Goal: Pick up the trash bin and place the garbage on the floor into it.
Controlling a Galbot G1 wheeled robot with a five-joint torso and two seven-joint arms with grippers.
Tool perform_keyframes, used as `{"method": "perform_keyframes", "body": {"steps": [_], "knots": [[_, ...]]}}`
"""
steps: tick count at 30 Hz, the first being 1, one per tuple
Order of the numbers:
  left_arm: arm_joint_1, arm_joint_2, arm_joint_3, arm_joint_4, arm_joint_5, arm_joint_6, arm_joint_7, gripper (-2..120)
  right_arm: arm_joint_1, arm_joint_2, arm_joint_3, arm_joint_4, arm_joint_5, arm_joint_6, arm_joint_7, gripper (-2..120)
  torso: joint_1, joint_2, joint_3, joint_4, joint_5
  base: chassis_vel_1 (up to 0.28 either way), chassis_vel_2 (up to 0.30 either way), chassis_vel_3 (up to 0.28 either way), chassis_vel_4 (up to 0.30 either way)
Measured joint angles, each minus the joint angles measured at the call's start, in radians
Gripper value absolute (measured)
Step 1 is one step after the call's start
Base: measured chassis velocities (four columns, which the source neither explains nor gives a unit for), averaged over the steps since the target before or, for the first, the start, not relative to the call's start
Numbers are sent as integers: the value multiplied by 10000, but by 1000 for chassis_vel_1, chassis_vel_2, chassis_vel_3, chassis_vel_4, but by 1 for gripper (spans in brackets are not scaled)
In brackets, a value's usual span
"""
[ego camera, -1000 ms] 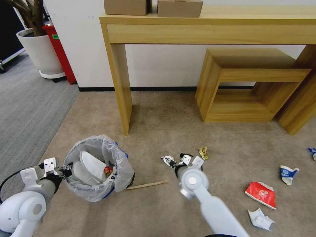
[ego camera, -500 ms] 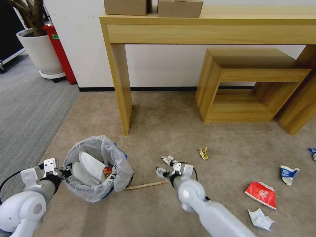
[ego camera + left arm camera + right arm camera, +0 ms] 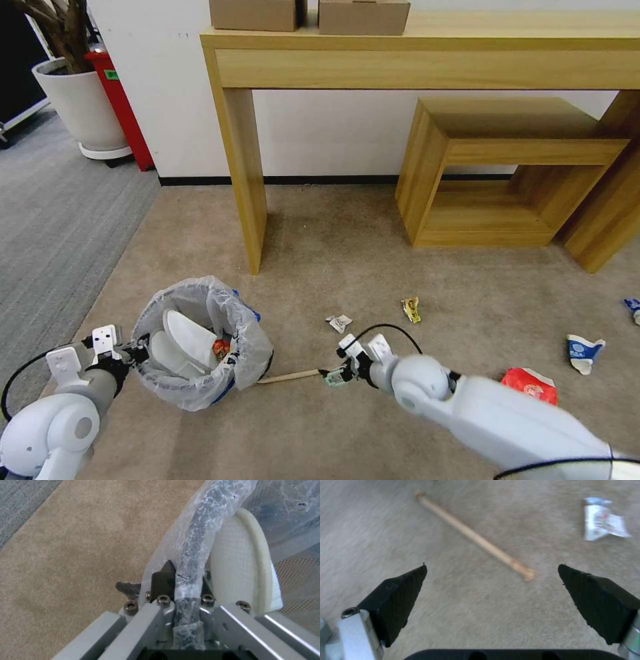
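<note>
White slippers point(image 3: 179, 339) are already binned in the trash bin point(image 3: 200, 347), gripped at its near-left rim by the left gripper point(image 3: 181, 580), while the stick point(image 3: 288, 377) is hovered over by the wide-open right gripper point(image 3: 493, 592), with the carton point(image 3: 530, 385) and wrappers point(image 3: 339, 323) left scattered right.

- The trash bin point(image 3: 200, 347) wears a thin, crinkled, translucent plastic liner.
- The wooden stick point(image 3: 473, 535) is pale, smooth, bare wood.
- The carpet floor point(image 3: 347, 247) is matt, short-piled beige.
- The right end effector point(image 3: 493, 597) has matt black ribbed pads on brushed metal.
</note>
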Motion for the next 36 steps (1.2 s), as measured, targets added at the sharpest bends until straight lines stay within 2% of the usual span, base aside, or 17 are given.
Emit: {"method": "perform_keyframes", "body": {"steps": [5,6,7,10,11,13,15,19,24,27,36], "knots": [[47,-112,-71,-85,22,-29,6,0,1454,326,-845,-547,-408,-183,-1105,100,0,0,0,0,-1,0,0,0,0],[55,-167,-106,-104,42,-42,10,0,2127,476,-1236,-979,-975,-180,-1858,100,0,0,0,1,-6,0,0,0,0],[55,-167,-106,-104,42,-42,10,0,2127,476,-1236,-979,-975,-180,-1858,100,0,0,0,1,-6,0,0,0,0],[13,-288,-131,-109,67,-56,12,0,2791,748,-1596,-1815,-2775,-137,-4207,100,0,0,0,0,-3,0,0,0,0],[13,-288,-131,-109,67,-56,12,0,2791,748,-1596,-1815,-2775,-137,-4207,100,0,0,0,0,-3,0,0,0,0],[-14,-377,-133,-109,99,-63,12,0,3042,906,-1861,-2316,-3838,250,-5475,100,1,-1,0,-2,-2,0,0,0,0],[-21,-431,-134,-111,125,-64,12,0,3114,991,-1988,-2530,-4136,463,-5822,100,0,0,0,-2,-1,0,0,0,0],[12,-699,-161,-159,275,-91,13,0,3312,1382,-2662,-3344,-5707,1664,-7080,99,0,0,0,-2,-2,0,0,0,0],[69,-826,-201,-178,383,-140,67,0,3344,1712,-2915,-3760,-6394,2084,-7312,99,0,-1,0,-2,-2,0,0,0,0],[121,-981,-279,-212,468,-177,110,0,3427,2226,-3299,-4321,-6886,2367,-7365,99,0,0,0,0,-4,0,0,0,0],[156,-1136,-414,-293,484,-192,127,0,3289,2953,-3609,-5143,-7221,2628,-7127,99,0,0,-1,-2,-1,0,0,0,0]]}}
